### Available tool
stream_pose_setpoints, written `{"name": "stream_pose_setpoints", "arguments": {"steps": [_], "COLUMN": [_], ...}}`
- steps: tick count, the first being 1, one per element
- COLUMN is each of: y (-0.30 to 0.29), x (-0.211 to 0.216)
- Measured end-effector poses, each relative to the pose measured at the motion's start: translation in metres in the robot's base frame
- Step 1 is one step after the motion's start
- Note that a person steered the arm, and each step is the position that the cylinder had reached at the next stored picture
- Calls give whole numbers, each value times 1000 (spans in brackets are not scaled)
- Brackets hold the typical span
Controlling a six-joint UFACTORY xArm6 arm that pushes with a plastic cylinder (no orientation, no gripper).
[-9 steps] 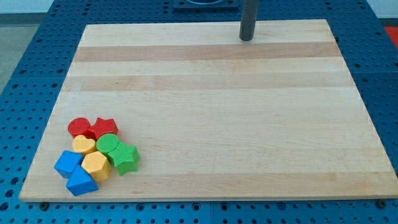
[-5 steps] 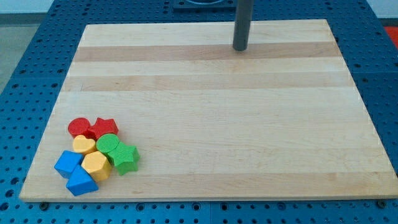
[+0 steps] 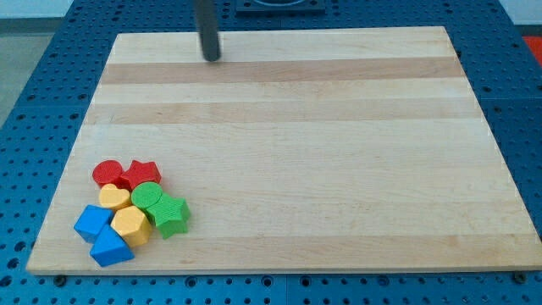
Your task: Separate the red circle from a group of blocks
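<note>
The red circle (image 3: 107, 174) lies at the top left of a tight cluster near the board's bottom left corner. It touches the red star (image 3: 142, 174) on its right and the yellow heart (image 3: 114, 197) below it. The cluster also holds a green circle (image 3: 146, 196), a green star (image 3: 172, 213), a yellow hexagon (image 3: 130, 224), a blue cube (image 3: 92, 222) and a blue triangle (image 3: 110, 247). My tip (image 3: 211, 58) is near the board's top edge, left of centre, far above and to the right of the cluster.
The wooden board (image 3: 339, 152) lies on a blue perforated table (image 3: 34, 102). The cluster sits close to the board's left and bottom edges.
My tip has moved well to the left along the top of the board, from right of centre to left of centre. The blocks have not moved.
</note>
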State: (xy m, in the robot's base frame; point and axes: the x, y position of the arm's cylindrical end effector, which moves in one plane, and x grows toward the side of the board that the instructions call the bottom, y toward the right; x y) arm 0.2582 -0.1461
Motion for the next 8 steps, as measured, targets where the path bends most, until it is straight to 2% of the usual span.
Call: {"name": "stream_pose_setpoints", "arguments": {"steps": [2, 3, 5, 6, 7, 8], "y": [-67, -80, -99, -144, -159, -159], "x": [44, 61, 134, 159, 175, 237]}}
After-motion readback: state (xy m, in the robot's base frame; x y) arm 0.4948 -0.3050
